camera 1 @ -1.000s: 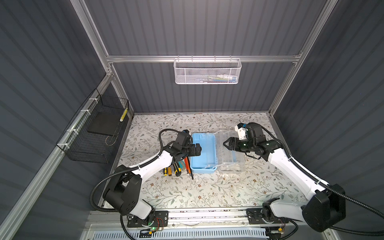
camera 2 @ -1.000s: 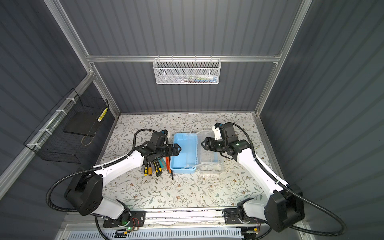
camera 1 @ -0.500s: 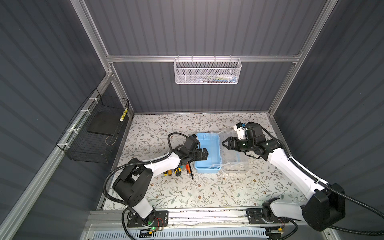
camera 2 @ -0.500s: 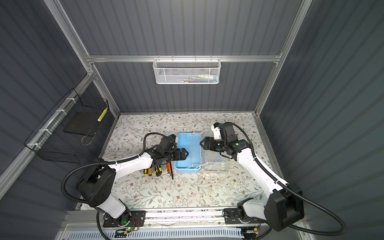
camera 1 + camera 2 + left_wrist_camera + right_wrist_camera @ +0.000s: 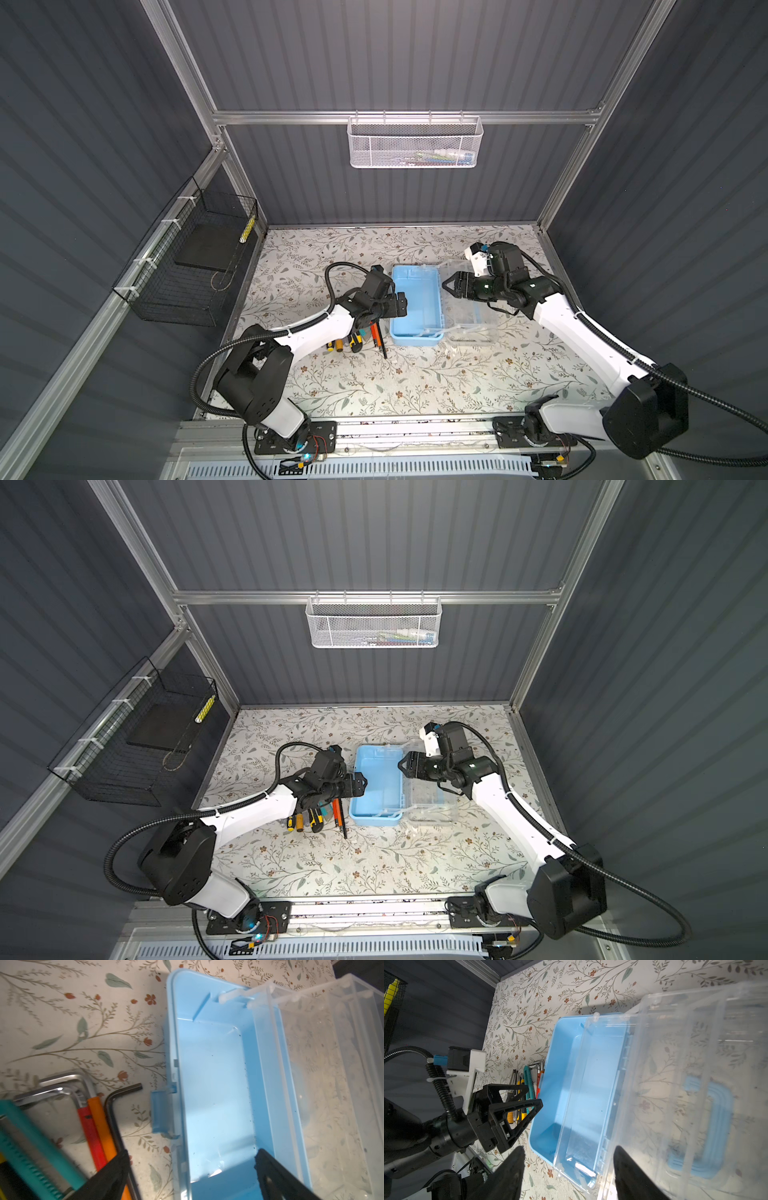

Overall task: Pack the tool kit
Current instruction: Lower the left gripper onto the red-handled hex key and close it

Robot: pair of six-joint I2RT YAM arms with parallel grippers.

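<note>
Floral tabletop (image 5: 374, 374) is carrying the light-blue box (image 5: 415, 307), lying open with its clear lid (image 5: 473, 316) folded flat on its right. My left gripper (image 5: 400, 304) is hovering at the box's left wall, jaws spread wide, empty. My right gripper (image 5: 450, 286) is hanging over the hinge line, jaws parted, gripping nothing. Screwdrivers (image 5: 340, 344), hex keys (image 5: 89, 1086) and a teal utility knife (image 5: 47, 1147) are lying just left of the box.

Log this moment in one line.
light-blue plastic box: open, empty | clear plastic lid: folded open | yellow-black screwdrivers, hex keys: unpacked on table | left hand: open at box rim | right hand: open over lid
</note>
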